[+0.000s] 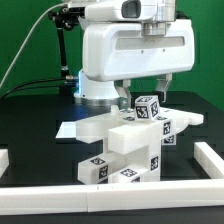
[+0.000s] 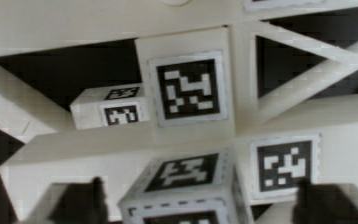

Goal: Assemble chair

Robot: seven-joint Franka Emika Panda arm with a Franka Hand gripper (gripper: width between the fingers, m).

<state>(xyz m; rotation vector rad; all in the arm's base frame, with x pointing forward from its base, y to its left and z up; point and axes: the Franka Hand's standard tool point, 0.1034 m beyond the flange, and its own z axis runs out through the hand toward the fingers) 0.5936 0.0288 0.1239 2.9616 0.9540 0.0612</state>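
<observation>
One stacked chair (image 1: 125,150) sits by the table's (image 1: 30,120) near edge in the exterior view, the gripper (image 1: 146,98) over its top tagged block (image 1: 148,106); by the wrist view I cannot tell if the jaws clamp it, so I'd centre before pressing.

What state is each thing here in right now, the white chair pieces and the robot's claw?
chair: partly built, pieces clustered together, resting on the black table.
gripper: low over the chair, fingers astride a tagged piece; whether it grips is unclear.
</observation>
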